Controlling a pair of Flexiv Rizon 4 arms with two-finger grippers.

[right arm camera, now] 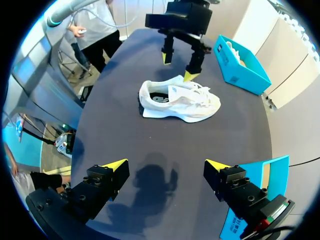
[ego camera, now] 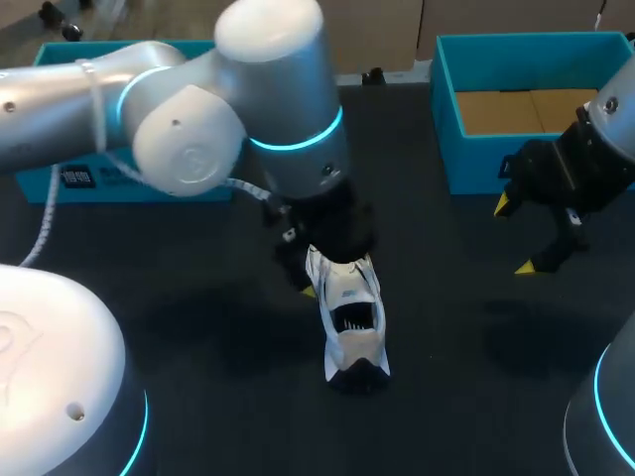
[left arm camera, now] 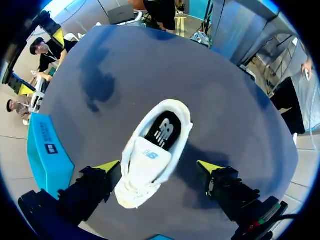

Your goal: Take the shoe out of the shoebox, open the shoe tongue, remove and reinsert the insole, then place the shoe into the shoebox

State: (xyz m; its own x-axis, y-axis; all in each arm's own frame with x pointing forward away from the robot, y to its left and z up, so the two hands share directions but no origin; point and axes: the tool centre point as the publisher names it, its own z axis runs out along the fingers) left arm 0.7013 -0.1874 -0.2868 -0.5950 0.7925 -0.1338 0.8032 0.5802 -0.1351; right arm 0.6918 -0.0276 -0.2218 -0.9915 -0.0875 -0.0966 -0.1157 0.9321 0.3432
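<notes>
A white sneaker (ego camera: 354, 322) stands upright on the dark table near its middle, heel toward the front edge. In the left wrist view its tongue is folded forward and a dark insole (left arm camera: 162, 131) shows in the opening. My left gripper (left arm camera: 159, 167) hangs open just above the sneaker's (left arm camera: 145, 170) toe half, its fingers straddling it without pinching it. My right gripper (ego camera: 516, 238) is open and holds nothing, off to the right beside the blue shoebox (ego camera: 446, 119). In the right wrist view the sneaker (right arm camera: 180, 100) lies well ahead of the right gripper (right arm camera: 166, 165).
The shoebox at the back right shows a brown cardboard floor. A second blue box part (ego camera: 129, 183) lies at the back left, partly hidden by my left arm, and shows beside the left finger (left arm camera: 47, 155) too.
</notes>
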